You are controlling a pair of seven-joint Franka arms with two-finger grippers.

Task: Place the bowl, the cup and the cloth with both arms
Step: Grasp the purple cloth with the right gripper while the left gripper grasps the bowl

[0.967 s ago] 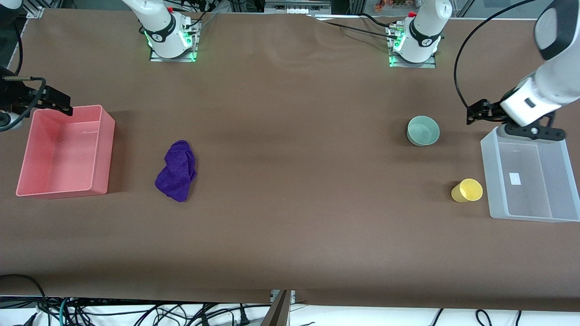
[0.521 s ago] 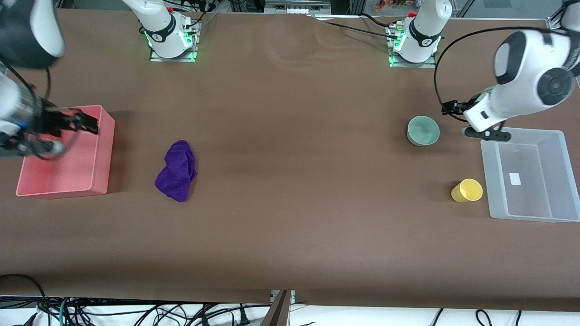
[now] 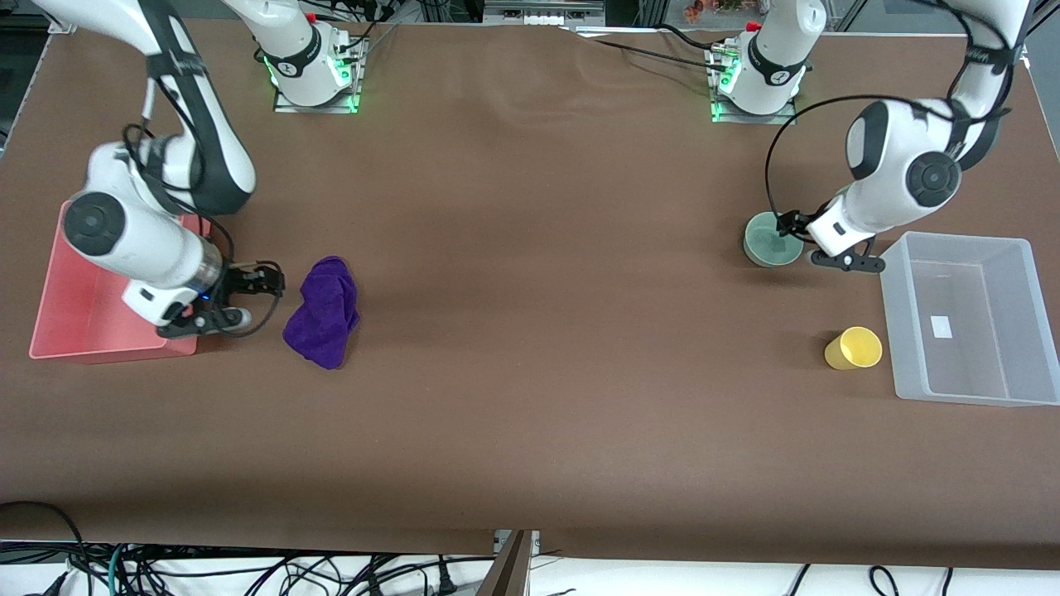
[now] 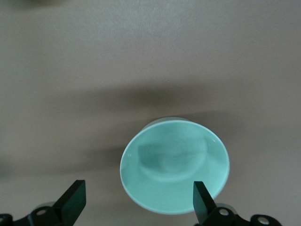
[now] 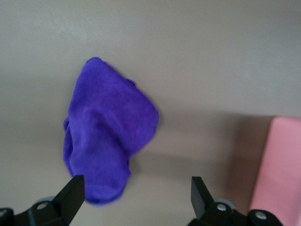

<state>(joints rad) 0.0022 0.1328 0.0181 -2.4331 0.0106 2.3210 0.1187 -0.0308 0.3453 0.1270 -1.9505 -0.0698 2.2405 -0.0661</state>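
Purple cloth (image 3: 322,312) lay bunched at the centre-left of the front view, and the right gripper (image 3: 258,280), which a second earlier had hung over the pink bin (image 3: 58,343) at that view's left edge, had swung in to sit just beside the cloth, apart from it. Over the same second the left gripper (image 3: 788,224) had left the clear bin (image 3: 961,389) at the right edge and had come over the rim of the green bowl (image 3: 768,245) at the right of the front view. Neither cloth, bowl nor yellow cup (image 3: 853,348) at lower right had shifted; all three rested on the brown table (image 3: 530,331). Judged from this, both arms were still making their approach and the first pair of pickups was about to begin, with nothing yet placed.

In the right wrist view the right gripper (image 5: 136,197) stood wide open and empty, its fingers (image 5: 71,193) straddling the nearer end of the cloth (image 5: 106,136) without touching it. In the left wrist view the left gripper (image 4: 138,200) was likewise wide open and empty, the bowl (image 4: 175,172) lying between its fingers (image 4: 201,197), one of which overlapped the rim; contact could not be confirmed.
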